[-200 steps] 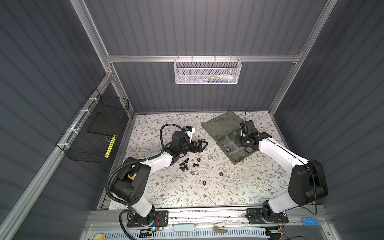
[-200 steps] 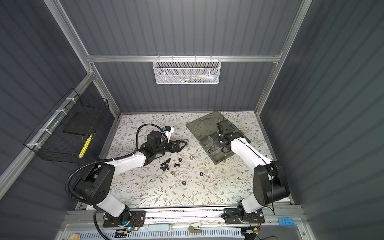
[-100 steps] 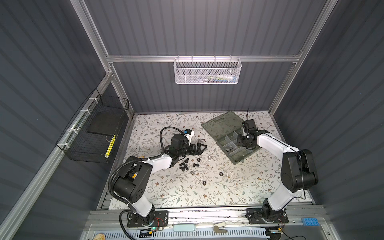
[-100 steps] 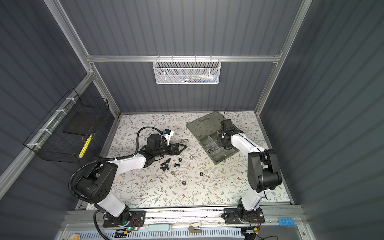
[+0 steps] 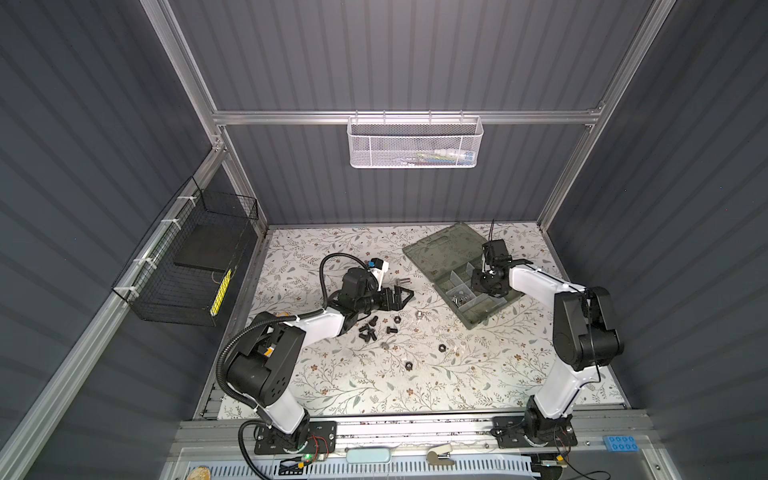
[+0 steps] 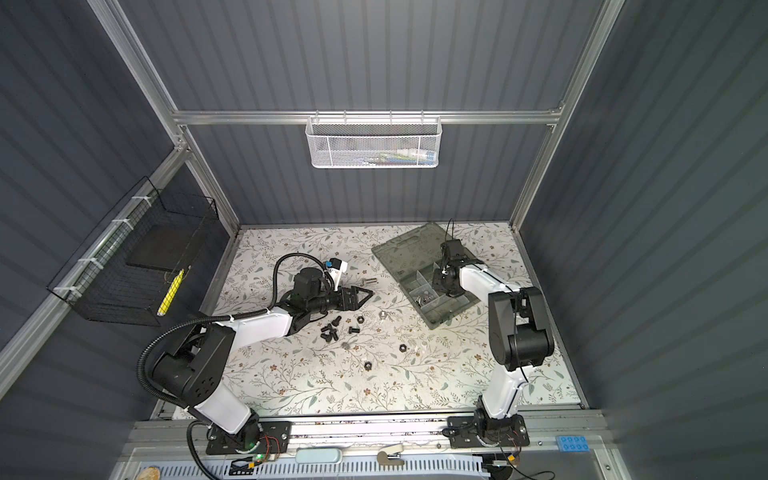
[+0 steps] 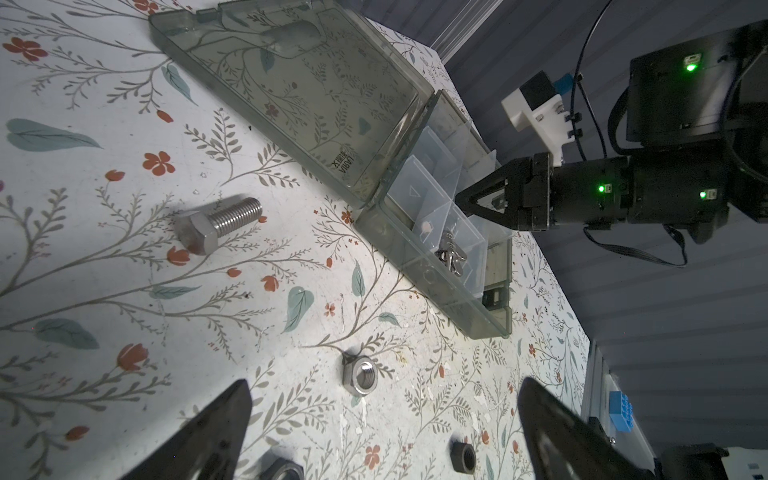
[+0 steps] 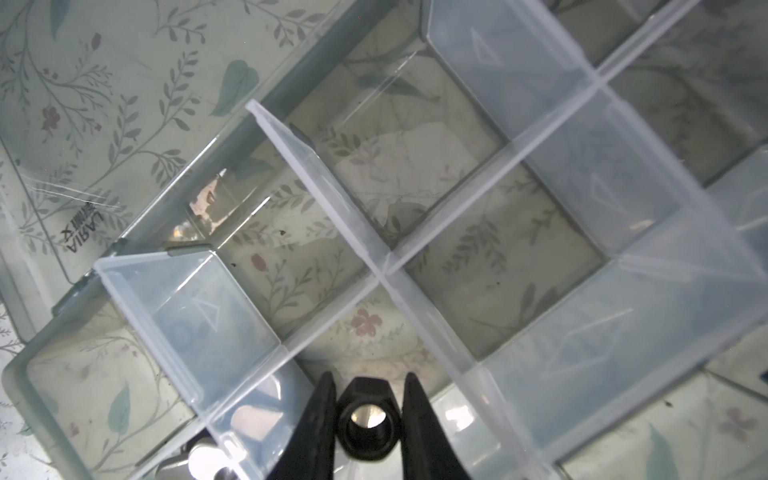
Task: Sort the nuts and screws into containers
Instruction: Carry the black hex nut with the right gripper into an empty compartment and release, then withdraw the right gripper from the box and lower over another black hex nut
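**Hazards and markings, front of table to back**

HAZARDS
- Loose black nuts (image 5: 441, 347) and bunched black screws (image 5: 368, 330), toward the front of the patterned table (image 5: 374, 395): packed close, some touching. Likely to come up two at a time, or to scatter under a careless pinch.
- left gripper (image 7: 384, 386): spread wide and empty, well above the table, a silver nut (image 7: 360, 377) nearby. May skate it across the cloth instead of seizing it (flat profile, little for the pads to bite).
- Silver bolt (image 7: 218, 224), just beyond: lying on its side, apt to roll if nudged.
- right gripper (image 8: 368, 376): clenched on a held nut (image 8: 368, 419), black, poised over the containers (image 8: 498, 257) of the grey-green case (image 5: 471, 322), near the crossing of the pale dividers (image 8: 332, 199). Could strike a divider top on release and hop into the wrong cell or out onto the table. Silver parts (image 7: 451, 255) in a cell close by; cannot tell whether the same one, so mixing possible. Risk also of knocking a thin divider with the black fingers if lowered off-centre.

MARKINGS
- Blue studded block (image 5: 620, 444), front rail: no lettering seen.
- Triangle marks (image 8: 210, 311): moulded into the dividers.
- Printed word (image 8: 81, 237) on the open lid (image 7: 299, 91): read reversed through the plastic, roughly "LARIA", with smaller characters beside it, illegible.
- Yellow strip (image 5: 220, 291) in the black wire basket (image 5: 166, 291): print too small to read.
- White mesh basket (image 5: 415, 141), back wall: contents blurred, nothing legible
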Controlling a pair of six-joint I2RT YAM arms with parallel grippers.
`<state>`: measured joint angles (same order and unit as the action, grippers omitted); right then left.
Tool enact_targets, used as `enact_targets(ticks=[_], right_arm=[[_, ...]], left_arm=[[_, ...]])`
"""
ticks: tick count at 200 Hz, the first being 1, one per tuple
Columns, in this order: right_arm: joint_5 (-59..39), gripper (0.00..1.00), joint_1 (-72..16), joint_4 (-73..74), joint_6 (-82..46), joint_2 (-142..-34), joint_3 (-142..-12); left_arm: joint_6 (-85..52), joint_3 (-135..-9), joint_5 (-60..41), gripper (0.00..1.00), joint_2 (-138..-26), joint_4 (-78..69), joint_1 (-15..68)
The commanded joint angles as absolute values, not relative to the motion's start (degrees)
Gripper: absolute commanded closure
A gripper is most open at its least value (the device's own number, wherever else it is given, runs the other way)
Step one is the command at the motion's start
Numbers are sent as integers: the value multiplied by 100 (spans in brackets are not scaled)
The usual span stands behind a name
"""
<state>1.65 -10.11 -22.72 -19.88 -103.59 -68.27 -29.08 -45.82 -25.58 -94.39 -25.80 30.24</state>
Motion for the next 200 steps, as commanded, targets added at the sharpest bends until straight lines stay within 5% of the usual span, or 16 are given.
enact_targets(ticks=[1, 41, 133, 200], right_arm=[[207, 76, -984, -2418, -1917, -10450, -6856], [205, 74, -983, -2421, -1933, -10495, -6874], [100, 50, -993, -2601, -2017, -10119, -6892], [236, 18, -1433, -2905, -1999, -9154, -6690]], left_arm=[[-2809, -4579, -2694, 0, -9396, -2652, 3023], [-2789, -4570, -2672, 0, -9350, -2629, 3023], [-2821, -4536, -2672, 0, -9257, -2639, 3025], [-2840, -4496, -2506, 0, -8995, -2446, 3031]])
